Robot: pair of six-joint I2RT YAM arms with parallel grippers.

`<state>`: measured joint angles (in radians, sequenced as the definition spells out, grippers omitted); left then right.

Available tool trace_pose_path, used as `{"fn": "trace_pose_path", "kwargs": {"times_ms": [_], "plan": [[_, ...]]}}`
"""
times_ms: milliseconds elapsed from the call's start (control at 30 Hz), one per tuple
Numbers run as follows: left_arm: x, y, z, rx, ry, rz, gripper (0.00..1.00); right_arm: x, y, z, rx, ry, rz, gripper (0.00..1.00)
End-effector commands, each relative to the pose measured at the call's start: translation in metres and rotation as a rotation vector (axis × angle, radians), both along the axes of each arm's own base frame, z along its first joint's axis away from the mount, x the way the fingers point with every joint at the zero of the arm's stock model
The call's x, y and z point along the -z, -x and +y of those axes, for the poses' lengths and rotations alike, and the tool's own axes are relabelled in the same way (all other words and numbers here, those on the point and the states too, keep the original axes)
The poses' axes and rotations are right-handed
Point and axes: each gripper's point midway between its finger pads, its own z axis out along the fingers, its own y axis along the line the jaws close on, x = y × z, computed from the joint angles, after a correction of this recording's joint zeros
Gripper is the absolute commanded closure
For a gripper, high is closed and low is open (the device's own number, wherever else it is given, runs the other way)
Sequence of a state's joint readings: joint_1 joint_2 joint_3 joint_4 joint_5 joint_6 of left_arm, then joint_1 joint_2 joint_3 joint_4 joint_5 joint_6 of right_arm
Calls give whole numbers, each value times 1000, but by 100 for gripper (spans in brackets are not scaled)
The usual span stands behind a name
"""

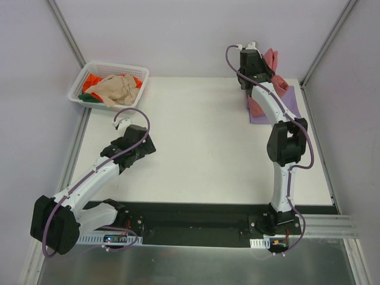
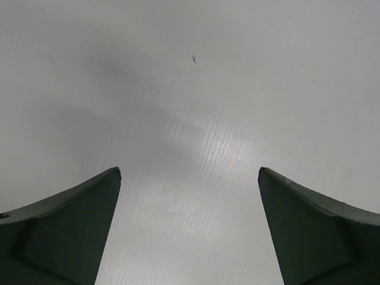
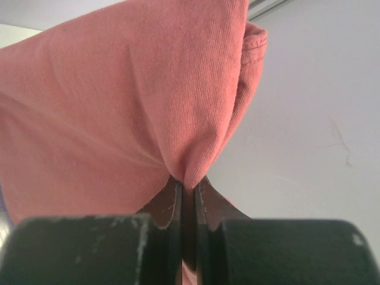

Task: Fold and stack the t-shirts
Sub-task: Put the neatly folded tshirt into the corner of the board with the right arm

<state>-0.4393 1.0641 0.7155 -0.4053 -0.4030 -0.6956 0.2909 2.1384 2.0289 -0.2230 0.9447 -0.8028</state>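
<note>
My right gripper (image 3: 188, 185) is shut on a fold of the rose-red t-shirt (image 3: 130, 95) and holds it up at the table's far right corner. In the top view the rose-red shirt (image 1: 274, 62) hangs behind the right gripper (image 1: 254, 59), above the lavender t-shirt (image 1: 266, 110) that lies flat on the table. My left gripper (image 2: 190, 178) is open and empty over bare white table; in the top view it (image 1: 144, 147) sits left of centre. Beige (image 1: 119, 88), orange (image 1: 94, 79) and green (image 1: 90, 97) shirts lie in the basket.
A white lattice basket (image 1: 77, 89) stands at the far left corner. Grey walls and metal frame posts (image 1: 65, 29) enclose the table (image 1: 196, 148). A black base strip runs along the near edge.
</note>
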Motion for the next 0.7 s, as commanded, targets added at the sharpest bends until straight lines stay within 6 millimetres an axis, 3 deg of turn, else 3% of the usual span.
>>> {"fn": "trace_pose_path", "kwargs": {"times_ms": [0,133,267,567,667], "plan": [[-13,-8,0,-5,-16,-29,1,2,-12,-8,-19,-95,-44,99],[-11,-9,0,-3,-22,-19,1,15,-16,-8,-30,-122,-30,100],[-8,-10,-1,-1,-27,-9,1,8,-20,-8,-28,-130,-51,100],[-9,-9,-2,5,-22,-7,1,-42,0,9,-43,-149,-112,100],[-9,-9,-2,7,-17,-11,1,-51,7,16,-52,-163,-122,100]]}}
